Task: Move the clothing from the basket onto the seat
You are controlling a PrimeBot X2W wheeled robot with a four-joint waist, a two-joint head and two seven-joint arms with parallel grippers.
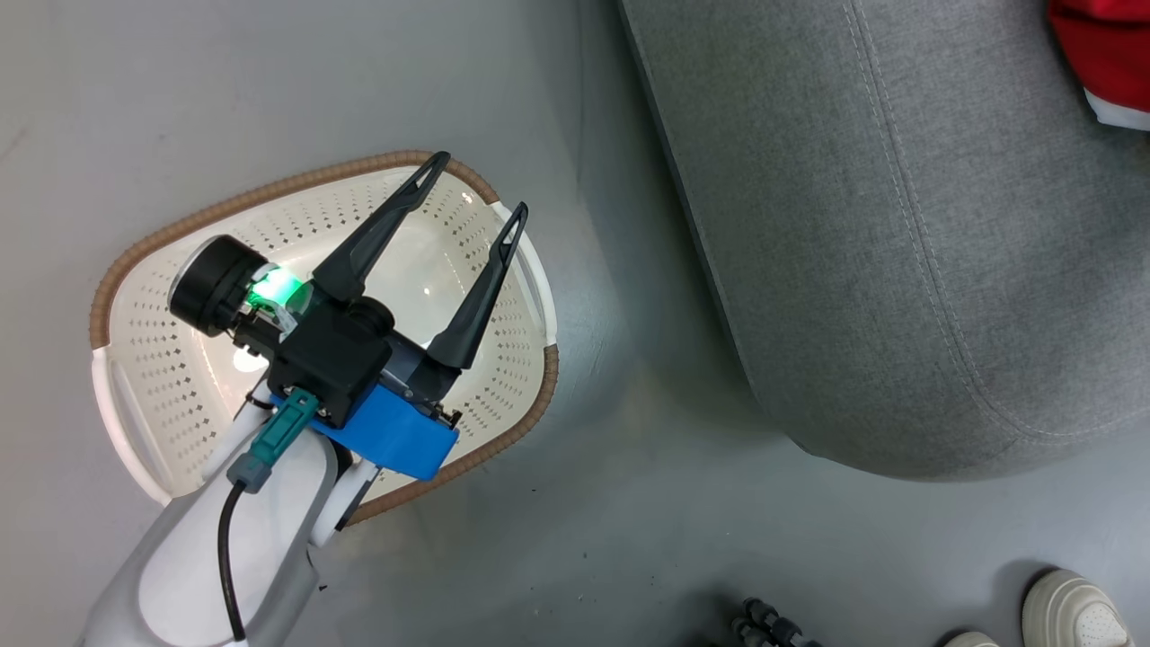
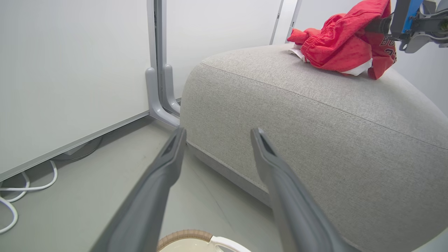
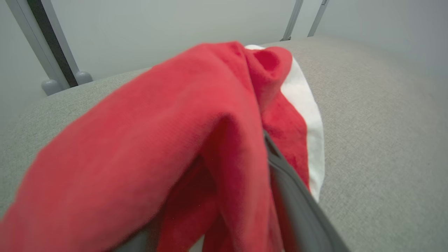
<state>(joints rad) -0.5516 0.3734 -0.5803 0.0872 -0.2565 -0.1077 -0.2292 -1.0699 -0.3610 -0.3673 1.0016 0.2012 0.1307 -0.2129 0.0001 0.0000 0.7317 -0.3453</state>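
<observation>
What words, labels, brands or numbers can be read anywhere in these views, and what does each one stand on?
"BU": dark letters on the bright red fabric garment with white trim, which lies on the large grey upholstered seat cushion. The rest of the word runs out of sight at the fabric's edge.
"2": a dark digit just below those letters on the same garment. What follows it is cut off and cannot be read.
No other text is legible.

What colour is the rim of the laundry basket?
The basket has a brown, woven-look rim; the head view shows it best.
</observation>
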